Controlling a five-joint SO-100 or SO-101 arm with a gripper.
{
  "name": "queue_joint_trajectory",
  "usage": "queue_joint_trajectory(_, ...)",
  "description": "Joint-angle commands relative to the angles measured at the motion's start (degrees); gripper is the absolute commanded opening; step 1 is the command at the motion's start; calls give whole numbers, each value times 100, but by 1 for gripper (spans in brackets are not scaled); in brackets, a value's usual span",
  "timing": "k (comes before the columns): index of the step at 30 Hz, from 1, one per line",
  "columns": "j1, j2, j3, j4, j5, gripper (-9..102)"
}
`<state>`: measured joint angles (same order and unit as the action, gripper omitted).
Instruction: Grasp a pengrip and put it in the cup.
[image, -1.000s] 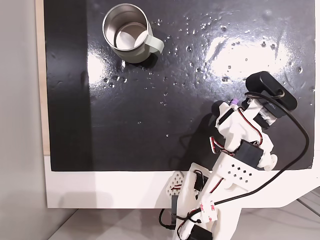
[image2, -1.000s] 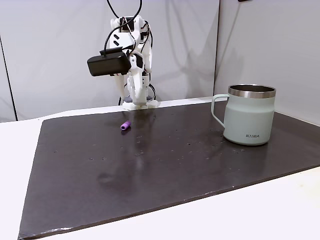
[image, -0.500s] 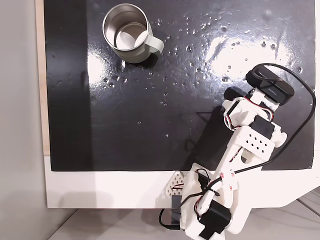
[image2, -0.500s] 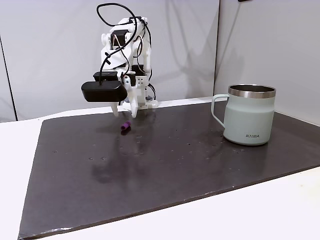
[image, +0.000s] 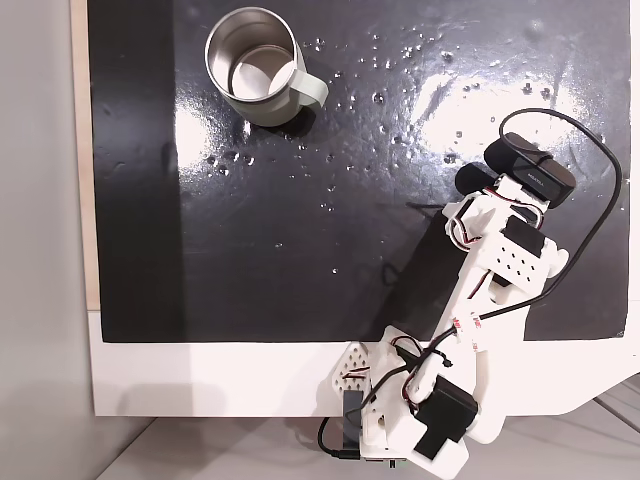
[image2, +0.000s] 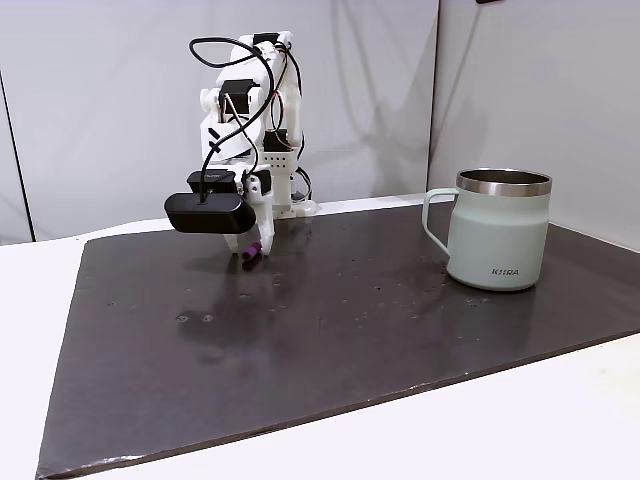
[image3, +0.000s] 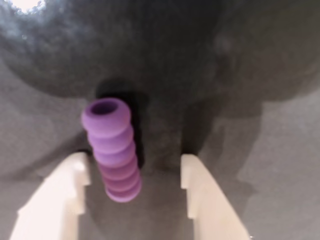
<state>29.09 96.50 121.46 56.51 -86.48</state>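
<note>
Fingers (image3: 135, 192) spread wide, low over the mat, straddling the pengrip (image3: 112, 149): it lies on the mat between them, just beside the left finger in wrist view, clear gap to the right one. Nothing gripped. Pengrip is purple, ribbed, hollow end facing toward the camera. Black camera module (image2: 209, 212) sits just above the pengrip (image2: 251, 252) in a fixed view. Cup (image2: 497, 229) upright, well apart from pengrip, at the mat's far side. Mat (image: 300, 200) is dark, glossy, pitted, glare patches; it lies on a white table (image2: 560, 420). Plain grey walls (image2: 100, 110) behind.
</note>
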Motion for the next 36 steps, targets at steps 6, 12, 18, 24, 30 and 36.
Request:
queue_joint_trajectory(6, -70, -26, -167, -264, 0, 5)
queue_joint_trajectory(12, -167, 343, -185, -193, 290, 0)
queue_joint_trajectory(18, -580, 1327, -554, 615, 1441, 0)
queue_joint_trajectory(24, -1230, 1406, -1811, 1749, 3489, 0)
queue_joint_trajectory(30, -2118, 1380, -2602, 2074, 5361, 0)
queue_joint_trajectory(36, -3094, 1248, -3480, 2136, 7339, 0)
